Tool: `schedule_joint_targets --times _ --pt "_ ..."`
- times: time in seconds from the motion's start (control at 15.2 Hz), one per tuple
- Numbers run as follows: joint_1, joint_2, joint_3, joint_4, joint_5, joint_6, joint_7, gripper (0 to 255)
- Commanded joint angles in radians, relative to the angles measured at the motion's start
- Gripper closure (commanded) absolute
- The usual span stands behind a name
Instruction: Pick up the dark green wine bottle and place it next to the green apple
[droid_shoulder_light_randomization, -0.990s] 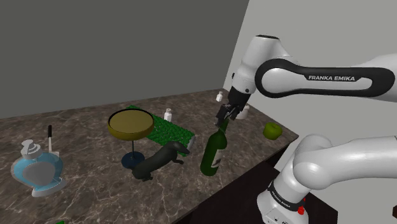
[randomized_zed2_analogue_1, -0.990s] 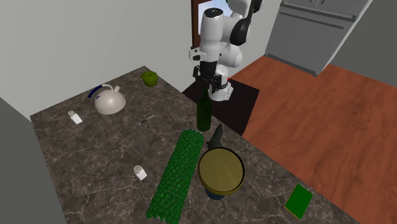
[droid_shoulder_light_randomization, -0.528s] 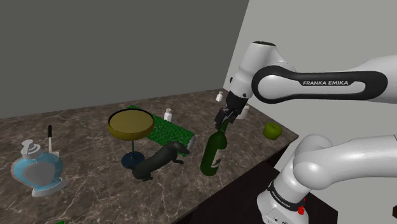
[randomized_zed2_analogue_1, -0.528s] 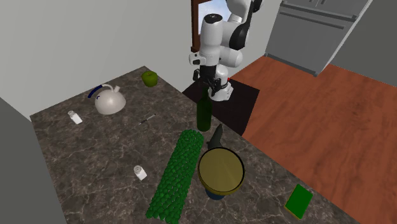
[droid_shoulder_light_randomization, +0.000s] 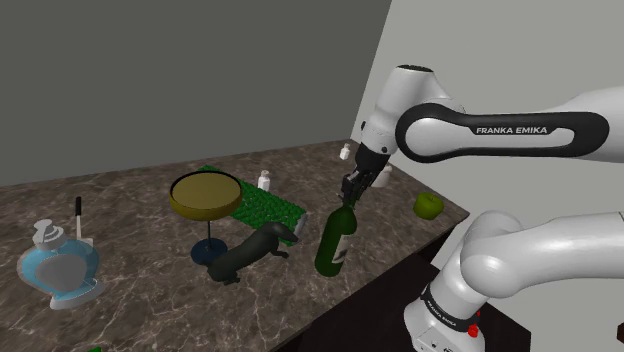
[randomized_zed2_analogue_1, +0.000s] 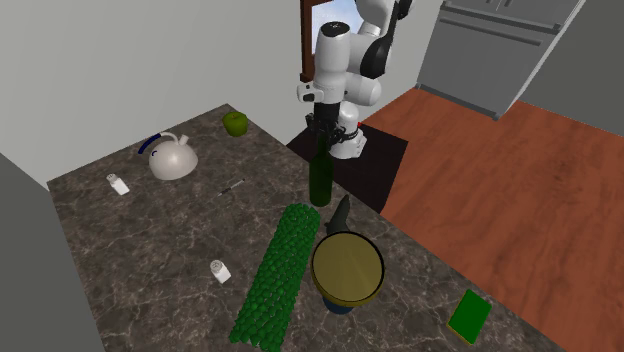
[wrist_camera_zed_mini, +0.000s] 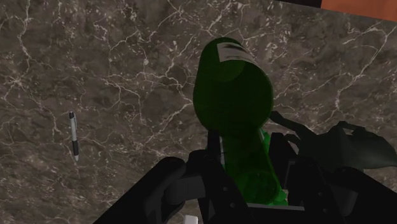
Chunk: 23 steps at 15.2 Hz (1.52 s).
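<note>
Closest in, through the wrist view: tool (wrist_camera_zed_mini: 247, 167) closed on the neck of the dark green wine bottle (wrist_camera_zed_mini: 232, 83), black fingers (wrist_camera_zed_mini: 213, 162) pressed to either side, nothing else held. Stands upright on the marbled bench (wrist_camera_zed_mini: 95, 57), near the edge facing the stand, base apparently resting on the stone.

Probably heavy for its width and weighted low; stiff, smooth, breakable. Calls for a firm pinch high on the neck, just under the lip, and a slow upright carry, since any swing risks a slip or a knock.

Gives the finger contact plainly in the wrist view, and leaves it vague from the shoulder, where the hand covers the neck. Picks out also a pen (wrist_camera_zed_mini: 74, 135) lying well apart from the bottle.

Just beyond the bottle, from the shoulder: a dark dog figure (droid_shoulder_light_randomization: 250, 254), a goblet (droid_shoulder_light_randomization: 205, 195), a green mat (droid_shoulder_light_randomization: 262, 205). Farther along the bench edge, well apart: the green apple (droid_shoulder_light_randomization: 428, 206). Across the bench, in the second exterior view: a white kettle (randomized_zed2_analogue_1: 172, 158), with bare stone beside the apple.
</note>
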Motion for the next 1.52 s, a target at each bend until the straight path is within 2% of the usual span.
schedule_joint_targets --times 0.0,0.26,1.45 --pt "0.0 0.0 0.0 0.0 0.0 0.0 0.0 255" --pt "0.0 0.0 0.0 0.0 0.0 0.0 0.0 255" --pt "-0.014 -0.008 -0.028 0.237 -0.028 -0.245 0.002 255"
